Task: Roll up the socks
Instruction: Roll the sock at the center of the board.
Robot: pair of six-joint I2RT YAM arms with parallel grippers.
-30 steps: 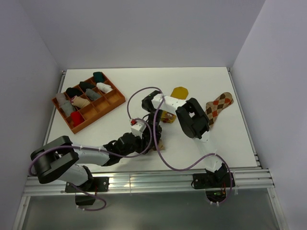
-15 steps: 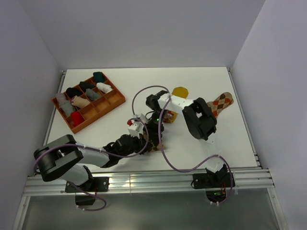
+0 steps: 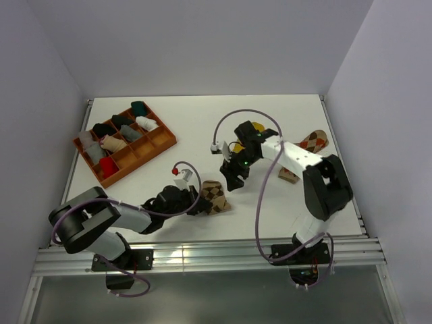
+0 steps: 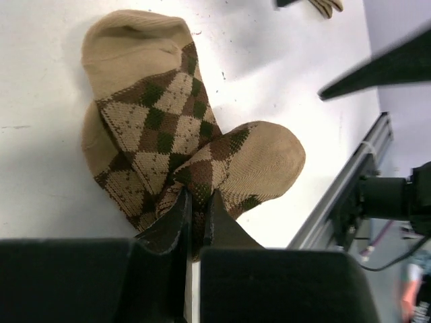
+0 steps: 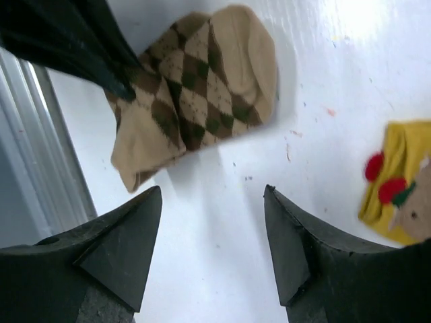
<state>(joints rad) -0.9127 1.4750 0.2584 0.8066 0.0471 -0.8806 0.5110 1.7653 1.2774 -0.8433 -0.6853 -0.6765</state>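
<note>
Black plastic jaws of the left gripper are clenched on a fold of the brown-and-cream argyle knit sock. The sock is bunched loosely rather than wound tight, and its two plain tan ends are splayed at 11 and 2 o'clock of the pinch. In the top view it is found on the white table, near the 6 o'clock edge. The right gripper is held released, jaws wide, above bare table at about 1 o'clock of that sock, with nothing between its fingers.

The step in hand is judged to be the rolling of this sock. To do it well, the pinched end should be kept anchored low against the table. The free end should be gathered by the right gripper, laid straight and turned over in even wraps. A grip taken on one layer only is likely to pull the bundle open.

Further out, a mustard-yellow knit sock is seen at 3 o'clock of the right wrist view. An orange-brown-cream argyle sock lies at 3 o'clock of the table. A rust-orange compartment tray of small bundled socks sits at 10 o'clock. On the yellow sock a knitted figure in brown, red and green is visible. No writing or brand can be read anywhere.
</note>
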